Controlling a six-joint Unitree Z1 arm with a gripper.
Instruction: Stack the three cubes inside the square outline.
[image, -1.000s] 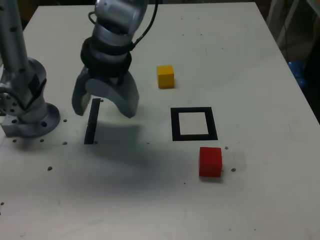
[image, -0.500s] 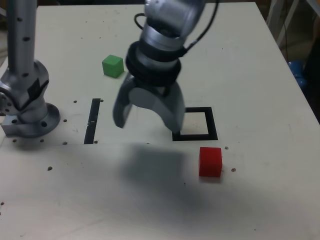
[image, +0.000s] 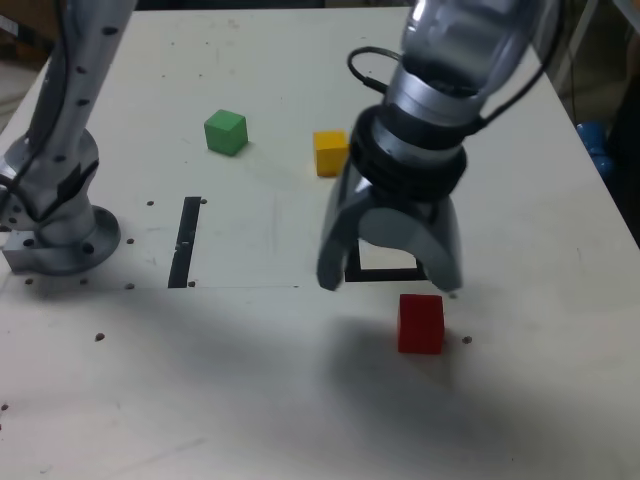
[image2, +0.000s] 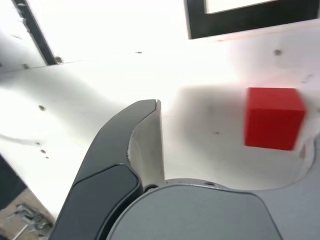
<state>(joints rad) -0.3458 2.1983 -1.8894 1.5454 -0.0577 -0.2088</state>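
In the exterior view my gripper (image: 390, 282) hangs open and empty above the near edge of the square outline (image: 385, 273), hiding most of it. The red cube (image: 420, 323) lies on the table just in front of the outline, slightly toward that view's right of the gap between the fingers. The yellow cube (image: 330, 152) sits behind the outline and the green cube (image: 226, 132) farther to that view's left. The wrist view shows one finger (image2: 145, 135), the red cube (image2: 274, 118) to the right of it, and a corner of the outline (image2: 240, 20).
The arm's base (image: 60, 225) stands at the exterior view's left. A straight black tape strip (image: 184, 240) lies beside it and shows in the wrist view too (image2: 35, 30). Small screw holes dot the white table (image: 250, 400).
The open gripper has swung from over the tape strip to the exterior view's right, past the middle of the table, to above the outline's near edge. The cubes have not moved.
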